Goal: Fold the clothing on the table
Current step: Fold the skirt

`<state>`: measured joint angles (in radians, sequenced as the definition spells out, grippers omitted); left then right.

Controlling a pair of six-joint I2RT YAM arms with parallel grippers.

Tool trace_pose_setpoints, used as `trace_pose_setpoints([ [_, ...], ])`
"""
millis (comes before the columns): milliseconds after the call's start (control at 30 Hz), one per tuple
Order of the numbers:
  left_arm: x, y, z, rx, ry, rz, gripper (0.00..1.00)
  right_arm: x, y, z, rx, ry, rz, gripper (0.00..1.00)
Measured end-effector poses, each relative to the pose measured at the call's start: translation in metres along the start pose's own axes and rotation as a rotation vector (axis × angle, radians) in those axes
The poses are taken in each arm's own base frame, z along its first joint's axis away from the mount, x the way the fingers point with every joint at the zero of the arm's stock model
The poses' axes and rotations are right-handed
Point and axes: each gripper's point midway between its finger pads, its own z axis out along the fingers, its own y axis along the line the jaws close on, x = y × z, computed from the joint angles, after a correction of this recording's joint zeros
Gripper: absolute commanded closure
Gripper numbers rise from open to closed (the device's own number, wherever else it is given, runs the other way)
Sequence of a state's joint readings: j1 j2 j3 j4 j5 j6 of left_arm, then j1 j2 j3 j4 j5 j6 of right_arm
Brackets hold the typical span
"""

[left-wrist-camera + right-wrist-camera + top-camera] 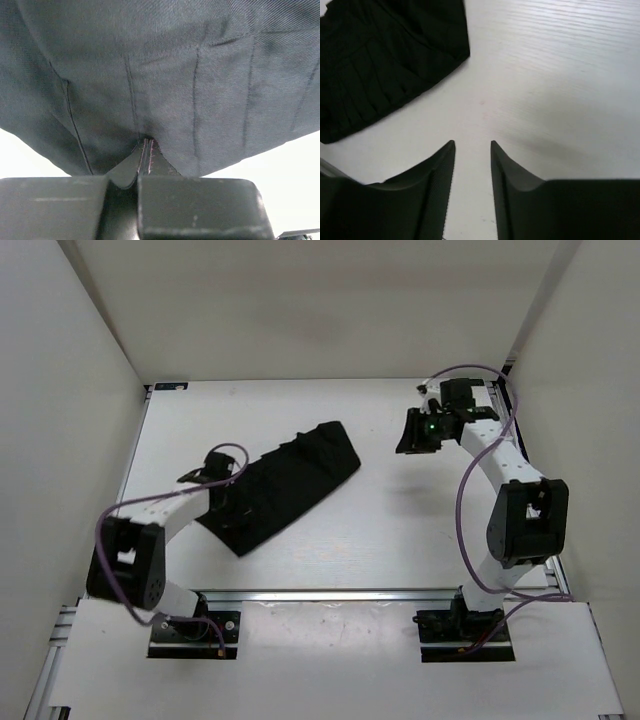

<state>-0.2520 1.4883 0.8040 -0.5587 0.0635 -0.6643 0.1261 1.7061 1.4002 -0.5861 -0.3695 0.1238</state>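
The clothing (290, 485) is laid on the left half of the tabletop (400, 530), as a long dark band that runs slantwise from near the left edge toward the middle. It appears to be folded at least once, though the layers cannot be counted.

The left gripper (228, 502) is placed at the end of the band that is nearer to the left edge. In the left wrist view its jaws (145, 150) are pressed together, with a small bit of the cloth edge pinched between them. The rest of the clothing (175, 75) is spread in front, with its pleats (195, 90) seen as thin lines.

The right gripper (412, 432) is held near the far right corner, well apart from the clothing. In its own view the jaws (472, 145) are seen apart, with only bare tabletop (560, 75) between them and the clothing (380, 60) off to one side.

Several things could go wrong from here. Only a narrow edge is held, so the cloth could slip out if it is pulled quickly. If only one layer is pinched, the fold could be opened when it is lifted. With the other end not held, the whole band could be dragged instead of folded, and the pleats could be spread or twisted.
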Motion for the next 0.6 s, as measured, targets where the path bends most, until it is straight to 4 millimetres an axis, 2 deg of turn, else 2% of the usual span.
trace_pose_setpoints([
  [67, 0.008, 0.025, -0.013, -0.015, -0.01, -0.043, 1.0, 0.006, 0.017, 0.005, -0.038, 0.03, -0.04, 0.85],
  [100, 0.012, 0.032, -0.017, -0.016, -0.014, -0.057, 1.0, 0.008, 0.027, 0.008, -0.065, 0.047, -0.057, 0.91],
  [200, 0.02, 0.044, -0.024, -0.013, -0.013, -0.072, 1.0, -0.005, 0.054, 0.026, -0.164, 0.077, -0.078, 0.97],
  [267, 0.025, 0.046, -0.023, -0.013, 0.001, -0.064, 1.0, -0.014, 0.068, 0.045, -0.218, 0.098, -0.084, 1.0],
  [367, 0.028, 0.044, -0.024, -0.005, 0.015, -0.049, 1.0, -0.021, 0.086, 0.086, -0.276, 0.135, -0.097, 1.0],
  [500, 0.031, 0.042, -0.025, 0.025, 0.034, -0.053, 1.0, -0.008, 0.11, 0.135, -0.345, 0.21, -0.085, 1.0],
  [600, 0.03, 0.048, -0.026, 0.024, 0.042, -0.069, 1.0, 0.019, 0.122, 0.158, -0.392, 0.291, -0.056, 1.0],
])
